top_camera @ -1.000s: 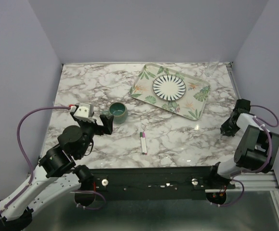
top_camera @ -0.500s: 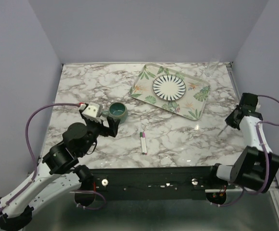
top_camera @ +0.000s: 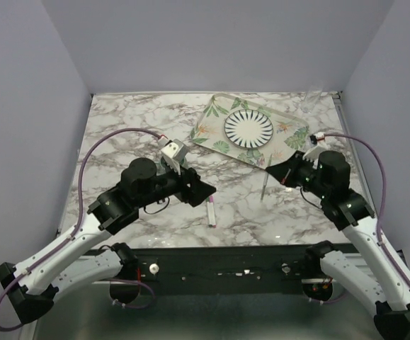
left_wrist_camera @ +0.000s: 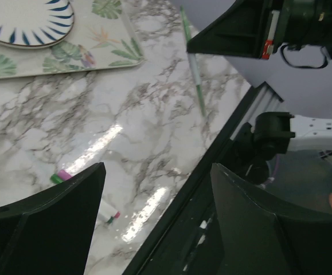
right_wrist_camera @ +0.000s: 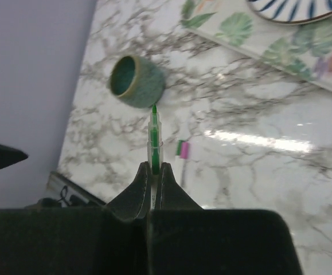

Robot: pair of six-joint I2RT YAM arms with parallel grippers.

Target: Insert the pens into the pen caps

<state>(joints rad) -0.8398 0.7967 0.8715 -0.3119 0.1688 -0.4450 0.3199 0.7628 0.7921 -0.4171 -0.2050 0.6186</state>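
My right gripper (top_camera: 275,171) (right_wrist_camera: 153,166) is shut on a thin clear pen with a green core (right_wrist_camera: 153,140). The pen hangs above the table right of centre (top_camera: 263,187) and also shows in the left wrist view (left_wrist_camera: 194,64). A second whitish pen (top_camera: 211,212) lies on the marble near the front edge, its pink-purple cap (right_wrist_camera: 183,149) (left_wrist_camera: 62,175) on its far end. My left gripper (top_camera: 202,186) (left_wrist_camera: 157,169) is open and empty, just above and left of that pen. I see a green cap beside the pink-purple one.
A green cup (right_wrist_camera: 136,80) stands left of the lying pen, hidden by my left arm in the top view. A leaf-patterned tray (top_camera: 287,136) with a striped plate (top_camera: 248,127) is at the back right. The table's black front edge (left_wrist_camera: 211,172) shows in the left wrist view.
Both arms have swung in toward the table's middle. My right gripper carried its pen in from the right edge. My left gripper moved right, past the cup, to the lying pen.
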